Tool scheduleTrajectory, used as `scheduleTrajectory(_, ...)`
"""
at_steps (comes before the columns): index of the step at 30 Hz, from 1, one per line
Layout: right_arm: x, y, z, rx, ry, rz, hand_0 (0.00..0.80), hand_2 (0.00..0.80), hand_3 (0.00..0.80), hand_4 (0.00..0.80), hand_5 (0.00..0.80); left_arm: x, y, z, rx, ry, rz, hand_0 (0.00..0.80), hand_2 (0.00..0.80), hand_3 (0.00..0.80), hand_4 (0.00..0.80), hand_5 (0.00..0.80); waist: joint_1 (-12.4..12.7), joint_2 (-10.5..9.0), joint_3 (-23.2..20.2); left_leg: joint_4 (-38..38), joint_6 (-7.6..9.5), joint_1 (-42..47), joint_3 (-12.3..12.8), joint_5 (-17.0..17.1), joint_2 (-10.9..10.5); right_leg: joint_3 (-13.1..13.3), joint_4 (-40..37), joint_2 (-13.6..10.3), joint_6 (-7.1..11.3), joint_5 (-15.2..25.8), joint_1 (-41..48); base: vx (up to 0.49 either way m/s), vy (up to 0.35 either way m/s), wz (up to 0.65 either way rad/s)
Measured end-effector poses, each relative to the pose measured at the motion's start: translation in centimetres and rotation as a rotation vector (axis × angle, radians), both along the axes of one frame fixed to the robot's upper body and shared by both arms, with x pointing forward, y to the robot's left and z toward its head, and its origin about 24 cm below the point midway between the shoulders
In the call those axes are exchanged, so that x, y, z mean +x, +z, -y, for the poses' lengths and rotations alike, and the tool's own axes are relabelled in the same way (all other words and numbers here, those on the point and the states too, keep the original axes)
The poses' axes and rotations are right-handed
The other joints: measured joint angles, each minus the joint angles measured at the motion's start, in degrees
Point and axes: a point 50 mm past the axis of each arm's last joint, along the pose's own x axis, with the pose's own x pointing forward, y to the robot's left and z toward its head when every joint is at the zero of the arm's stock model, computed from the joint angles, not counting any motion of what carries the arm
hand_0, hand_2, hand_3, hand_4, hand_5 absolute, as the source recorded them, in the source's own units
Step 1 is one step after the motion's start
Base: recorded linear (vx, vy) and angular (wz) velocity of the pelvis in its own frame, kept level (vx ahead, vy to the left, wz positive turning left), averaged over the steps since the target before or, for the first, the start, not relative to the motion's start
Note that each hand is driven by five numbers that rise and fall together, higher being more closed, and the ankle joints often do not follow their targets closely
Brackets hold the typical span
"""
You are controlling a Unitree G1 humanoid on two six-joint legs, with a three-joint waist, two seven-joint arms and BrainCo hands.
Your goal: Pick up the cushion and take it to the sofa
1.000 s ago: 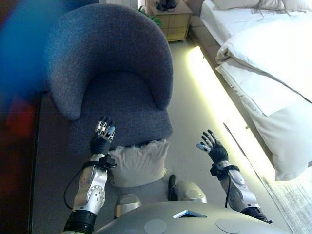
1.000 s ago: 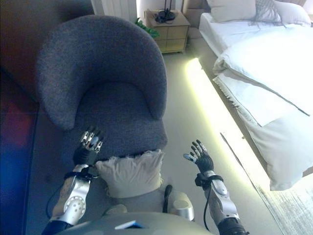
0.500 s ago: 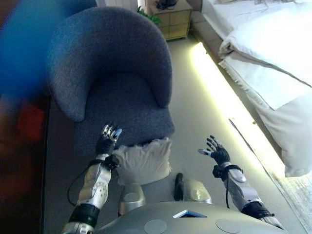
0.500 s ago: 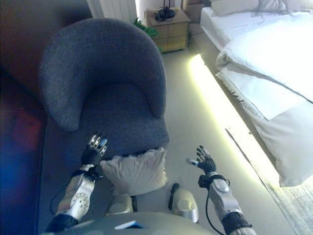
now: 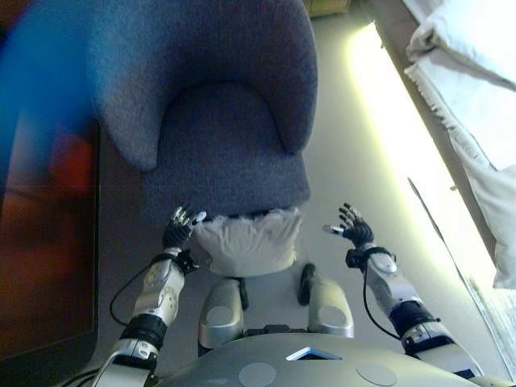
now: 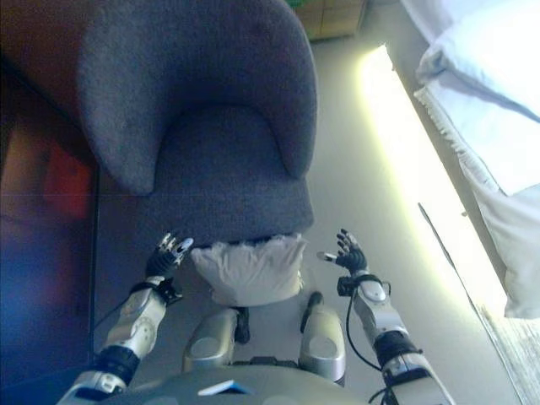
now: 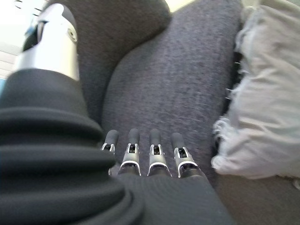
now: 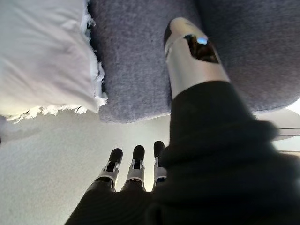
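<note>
A cream cushion (image 5: pixel 246 242) with frayed edges stands on the floor, leaning against the front of the grey-blue armchair (image 5: pixel 218 145). My left hand (image 5: pixel 179 232) hangs open just left of the cushion, fingers straight and pointing at the chair base, not touching the cushion. My right hand (image 5: pixel 351 230) is open to the cushion's right, a short gap away, over the pale floor. In the left wrist view the cushion (image 7: pixel 267 108) lies beside my straight fingers (image 7: pixel 154 154). The right wrist view shows the cushion (image 8: pixel 44 56) ahead of my fingers (image 8: pixel 136 166) and the chair base (image 8: pixel 140 61).
A bed with white bedding (image 5: pixel 476 89) runs along the right, with a lit strip (image 5: pixel 395 137) at its base. Dark furniture (image 5: pixel 40 226) stands on the left. Pale floor (image 5: pixel 347 177) lies between chair and bed.
The camera has tipped down and nearer, so the whole scene has shifted up. Both hands now sit closer to the cushion's two sides, still open.
</note>
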Motion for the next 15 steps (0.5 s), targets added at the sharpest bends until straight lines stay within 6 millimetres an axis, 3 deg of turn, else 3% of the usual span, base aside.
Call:
scheduleTrajectory(3, 3.7, 2.8, 0.1, -0.049, 0.041, 0.092, 0.000, 0.000, 0.000, 0.000, 0.000, 2.9, 2.2, 0.1, 0.045, -0.036, 0.095, 0.000, 0.000, 0.000, 0.000, 0.000, 0.3, -0.20, 5.0, 10.3, 0.93, -9.6, 1.2, -3.1, 2.1, -1.6, 8.8, -2.8, -0.73, -0.8, -9.2, -0.189, 0.064, -0.31)
scheduleTrajectory(7, 6.5, 6.0, 0.4, -0.054, 0.064, 0.181, 0.000, 0.000, 0.000, 0.000, 0.000, 4.8, 3.4, 0.2, 0.113, -0.024, 0.131, 0.000, 0.000, 0.000, 0.000, 0.000, -0.1, 0.30, 9.3, 22.6, 1.27, -16.9, 0.0, -8.4, 3.0, 0.2, 21.5, -5.1, -0.73, -5.8, -16.9, -0.132, 0.040, -0.04)
scheduleTrajectory(11, 8.6, 8.5, 1.1, -0.076, 0.082, 0.233, 0.000, 0.000, 0.000, 0.000, 0.000, 6.8, 5.2, -0.1, 0.177, 0.042, 0.181, 0.000, 0.000, 0.000, 0.000, 0.000, -0.3, 0.49, 10.2, 30.9, 1.49, -27.8, -1.9, -9.5, 2.8, 2.6, 30.9, -5.6, -1.45, -8.2, -28.0, -0.234, -0.048, 0.17)
scheduleTrajectory(15, 10.1, 10.3, 1.3, -0.060, 0.096, 0.265, 0.000, 0.000, 0.000, 0.000, 0.000, 8.6, 7.3, 0.2, 0.189, 0.055, 0.247, 0.000, 0.000, 0.000, 0.000, 0.000, -0.4, 0.95, 12.1, 38.5, 0.82, -36.2, -5.7, -10.1, 1.9, 5.3, 40.1, -4.8, -1.54, -12.1, -35.0, -0.148, -0.042, 0.43)
